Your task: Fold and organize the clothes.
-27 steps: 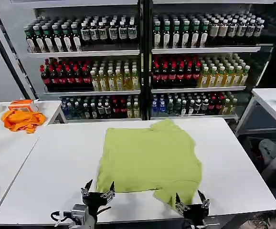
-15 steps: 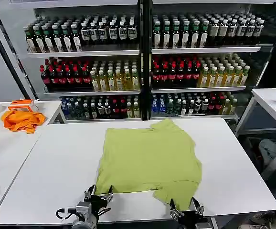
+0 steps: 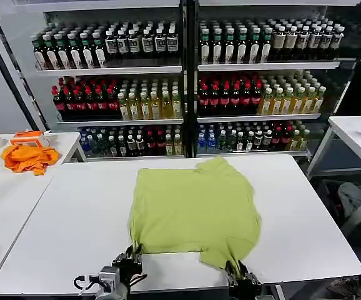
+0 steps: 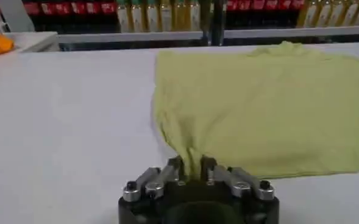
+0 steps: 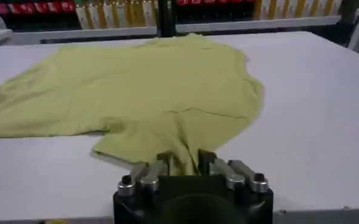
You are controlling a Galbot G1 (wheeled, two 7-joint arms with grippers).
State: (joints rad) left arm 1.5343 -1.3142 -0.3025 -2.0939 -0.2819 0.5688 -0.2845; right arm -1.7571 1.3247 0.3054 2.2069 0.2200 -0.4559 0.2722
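- Behind the white table, in the head view, stand shelves of bottled drinks. A lime-green T-shirt lies spread on the table's middle, with one sleeve pointing toward the shelves. An orange cloth sits on a side table well off the T-shirt's left side.
- Same view: the left gripper is at the T-shirt's near-left corner, fingers clenched on the fabric, which is drawn into a small peak. The right gripper is at the near-right corner, pinching the cloth there in the same way.
- Left wrist view: the left gripper has its fingers closed on a pinched fold of the T-shirt, whose edge rises from the table into the grip.
- Right wrist view: the right gripper grasps a bunched corner of the T-shirt, the rest of which lies flat on the table beyond.
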